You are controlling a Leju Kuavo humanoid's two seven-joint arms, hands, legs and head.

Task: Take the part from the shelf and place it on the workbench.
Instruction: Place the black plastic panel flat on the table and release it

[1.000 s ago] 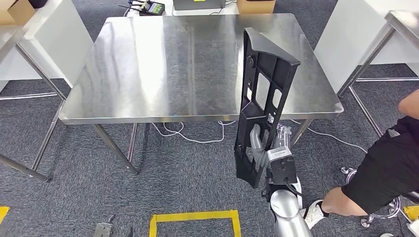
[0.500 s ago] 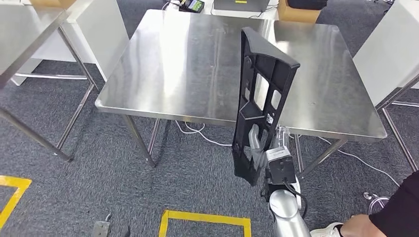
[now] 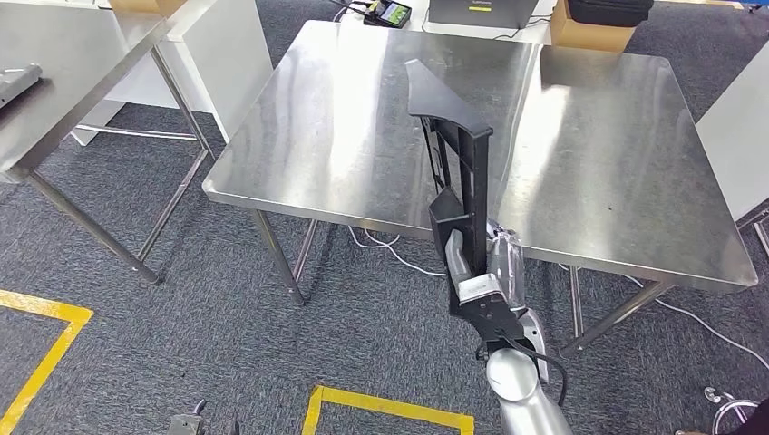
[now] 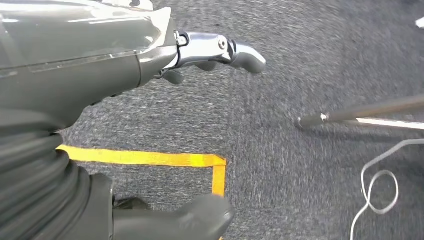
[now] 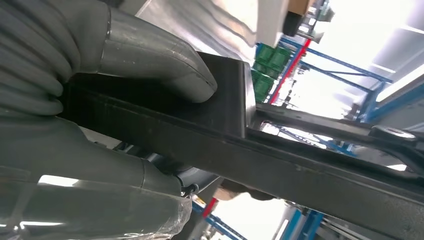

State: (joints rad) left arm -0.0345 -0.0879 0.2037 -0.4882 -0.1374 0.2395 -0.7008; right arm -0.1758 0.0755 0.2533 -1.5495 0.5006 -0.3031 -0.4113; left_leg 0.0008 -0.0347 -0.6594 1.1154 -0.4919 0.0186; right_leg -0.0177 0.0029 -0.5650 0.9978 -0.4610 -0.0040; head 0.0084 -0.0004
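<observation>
Grey carpet point(image 3: 181, 299) covers the floor you are looking down on from the head view, marked with yellow tape lines point(image 3: 390, 406) near the lower edge. Ahead of you stands a steel bench point(image 3: 589, 181) with a bare, reflective top. A second steel bench point(image 3: 73, 63) sits off to the left, and a white cable point(image 3: 390, 246) trails on the carpet under the main one. At the far edge of the main bench you can make out a cardboard box point(image 3: 589, 34) and a small handheld controller point(image 3: 390, 13).

Your right hand point(image 3: 473, 272) is raised in front of the near edge of the bench. It grips the lower end of the part point(image 3: 458, 163), a long black plastic frame with cut-out openings. The part stands nearly upright, its top end reaching up in front of the bench top; it rests in your hand, not on the bench.

From the left wrist view, your left hand point(image 4: 100, 65) hangs over the carpet. Its fingers point(image 4: 220, 50) are apart and hold nothing. A corner of yellow tape point(image 4: 200, 161) and a thin metal bench leg point(image 4: 360, 117) lie beyond it.

From the right wrist view, the thick grey thumb point(image 5: 155, 60) presses on a flat face of the part point(image 5: 300, 165), with the fingers point(image 5: 75, 150) wrapped round the other side. Blue racking point(image 5: 350, 70) shows blurred behind.
</observation>
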